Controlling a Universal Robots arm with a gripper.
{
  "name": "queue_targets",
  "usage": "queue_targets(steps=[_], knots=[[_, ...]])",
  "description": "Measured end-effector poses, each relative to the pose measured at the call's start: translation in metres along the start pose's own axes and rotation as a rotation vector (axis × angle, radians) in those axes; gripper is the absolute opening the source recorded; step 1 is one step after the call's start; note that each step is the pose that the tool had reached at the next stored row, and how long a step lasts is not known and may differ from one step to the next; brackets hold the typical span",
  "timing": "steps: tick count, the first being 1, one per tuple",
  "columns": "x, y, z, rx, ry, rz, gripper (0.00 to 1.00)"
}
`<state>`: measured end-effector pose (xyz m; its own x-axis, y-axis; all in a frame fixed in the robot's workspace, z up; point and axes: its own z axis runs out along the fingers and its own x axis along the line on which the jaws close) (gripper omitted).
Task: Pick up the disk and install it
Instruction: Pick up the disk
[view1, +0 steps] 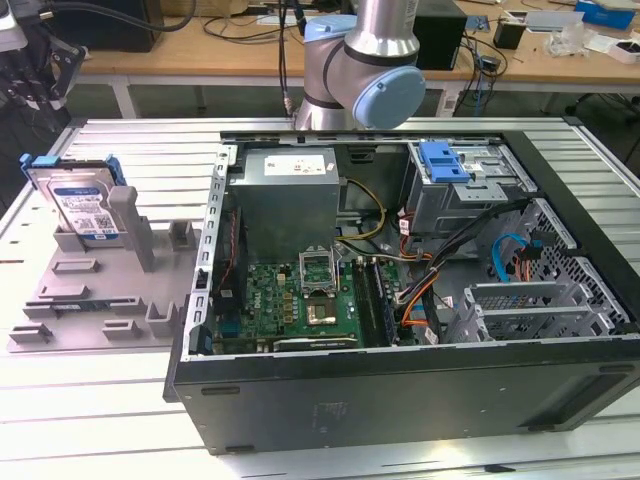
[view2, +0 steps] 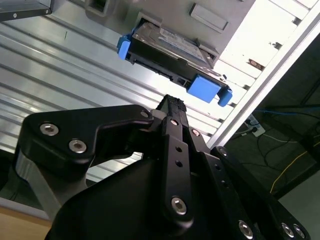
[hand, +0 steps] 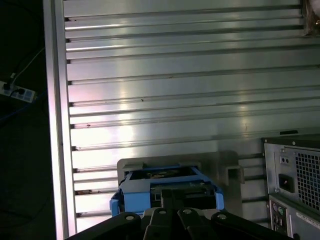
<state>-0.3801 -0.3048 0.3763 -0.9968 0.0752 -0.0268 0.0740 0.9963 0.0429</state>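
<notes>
The disk (view1: 85, 205) was stood on a short end in a slot of the grey fixture (view1: 95, 295). Its long axis was roughly upright and tipped back a little. The labelled face was turned to the near side and the exterior view's right, toward the open computer case (view1: 400, 300). The end with the dark connector strip was pointed up. The fixture was carried by the worktop (view1: 100, 440) near its far corner on the exterior view's left.

Claw (view2: 172, 102): fingers were brought together, nothing gripped. It was lined up on the connector end of the disk (view2: 170, 55), about midway between the two blue corner tabs. A strip of worktop slats was seen between tips and disk, so near but apart. In the first wrist view the claw (hand: 167, 192) was overlapped on the disk (hand: 160, 176); contact could not be judged there.

Look of the disk: silver body, white-and-blue label, framed by a blue plastic bracket. The bracket's tabs were stuck out at both upper corners.
</notes>
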Motion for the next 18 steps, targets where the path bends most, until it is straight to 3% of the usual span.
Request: queue_targets(steps=[7,9,16,18], knots=[[-0.0007,0.0001,0.0,0.0007,0.0029,-0.009,0.11],[-0.0007,0.0001,0.0,-0.0005,0.0085,-0.088,0.11],[-0.0007,0.0001,0.0002,-0.0024,0.0186,-0.268,0.11],[-0.0007,0.0001,0.0002,-0.0026,0.0207,-0.307,0.24]])
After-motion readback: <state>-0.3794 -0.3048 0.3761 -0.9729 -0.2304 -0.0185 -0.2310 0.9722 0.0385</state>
